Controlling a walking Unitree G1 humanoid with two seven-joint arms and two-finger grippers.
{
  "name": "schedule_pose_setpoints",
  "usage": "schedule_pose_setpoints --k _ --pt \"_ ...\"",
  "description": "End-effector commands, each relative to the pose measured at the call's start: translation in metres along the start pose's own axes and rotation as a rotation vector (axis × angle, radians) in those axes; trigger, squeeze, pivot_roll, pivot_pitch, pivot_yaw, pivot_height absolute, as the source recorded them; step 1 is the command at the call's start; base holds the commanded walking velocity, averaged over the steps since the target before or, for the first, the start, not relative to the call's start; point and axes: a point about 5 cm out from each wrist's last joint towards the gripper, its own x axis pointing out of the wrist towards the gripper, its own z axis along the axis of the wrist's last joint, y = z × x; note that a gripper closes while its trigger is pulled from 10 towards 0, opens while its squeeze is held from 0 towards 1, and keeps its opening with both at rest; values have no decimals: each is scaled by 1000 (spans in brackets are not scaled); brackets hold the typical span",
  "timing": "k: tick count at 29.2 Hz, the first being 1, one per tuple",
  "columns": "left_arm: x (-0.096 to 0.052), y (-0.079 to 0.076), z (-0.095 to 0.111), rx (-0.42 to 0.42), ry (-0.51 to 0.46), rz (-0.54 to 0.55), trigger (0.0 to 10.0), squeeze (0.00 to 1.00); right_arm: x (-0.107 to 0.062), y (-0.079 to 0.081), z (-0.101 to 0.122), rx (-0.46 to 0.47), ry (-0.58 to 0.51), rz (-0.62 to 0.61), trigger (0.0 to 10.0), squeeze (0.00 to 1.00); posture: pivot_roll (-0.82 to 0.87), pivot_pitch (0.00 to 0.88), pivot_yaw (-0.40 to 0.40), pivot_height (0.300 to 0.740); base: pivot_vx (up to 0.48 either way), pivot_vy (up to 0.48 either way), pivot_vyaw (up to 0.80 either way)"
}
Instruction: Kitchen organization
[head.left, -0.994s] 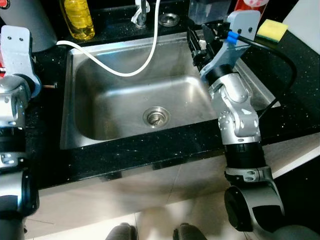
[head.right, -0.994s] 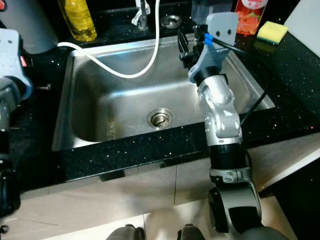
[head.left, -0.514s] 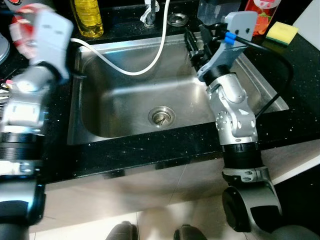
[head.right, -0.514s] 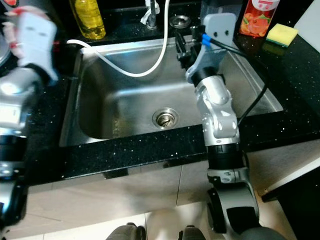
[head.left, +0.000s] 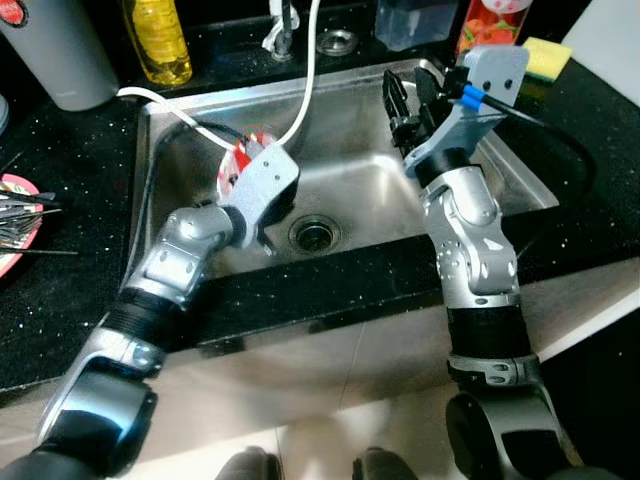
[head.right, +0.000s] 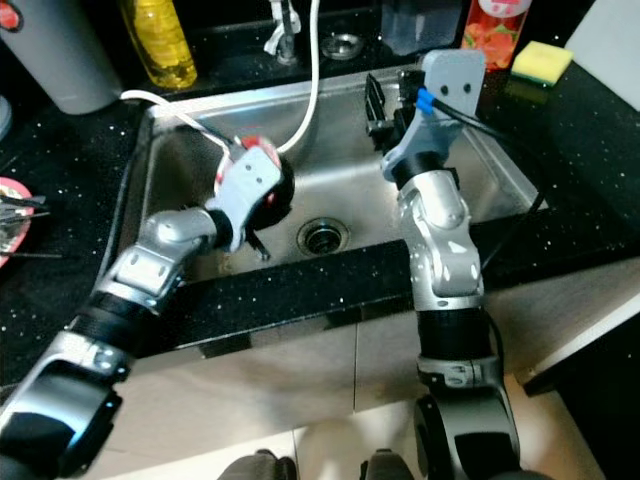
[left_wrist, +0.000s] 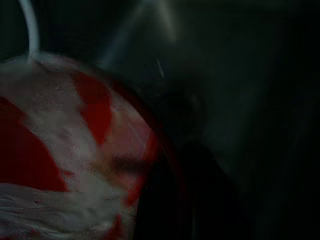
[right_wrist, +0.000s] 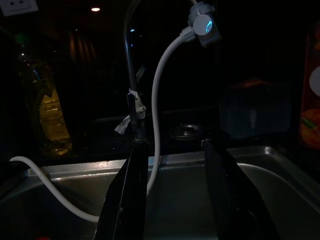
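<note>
My left gripper reaches down into the steel sink, close above the drain. It is shut on a round red and white dish, which looms large and blurred in the left wrist view. The left fingers are mostly hidden behind the wrist mount. My right gripper hangs over the sink's right side, open with nothing in it. Its two black fingers point at the faucet and the white hose.
The hose loops from the faucet into the basin. On the black counter behind stand a yellow bottle, a grey canister, a clear container, a red bottle and a yellow sponge. A plate with forks lies left.
My left arm has swung from above the left counter down into the sink, carrying the red and white dish. The right arm has barely moved; the camera shifted slightly.
</note>
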Motion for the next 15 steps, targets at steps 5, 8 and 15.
schedule_pose_setpoints --k 5,8,15 --pt "-13 19 12 -68 -82 142 10000 1000 -4 2 1 3 -1 -5 10000 0 -23 86 105 740 0 0 0" --pt "-35 37 38 -98 -249 288 10000 0 -3 3 2 7 0 -2 10000 0 -14 89 94 740 0 0 0" --pt "-102 86 50 0 -253 837 10000 0 -2 8 0 20 6 17 10000 0 9 81 75 740 0 0 0"
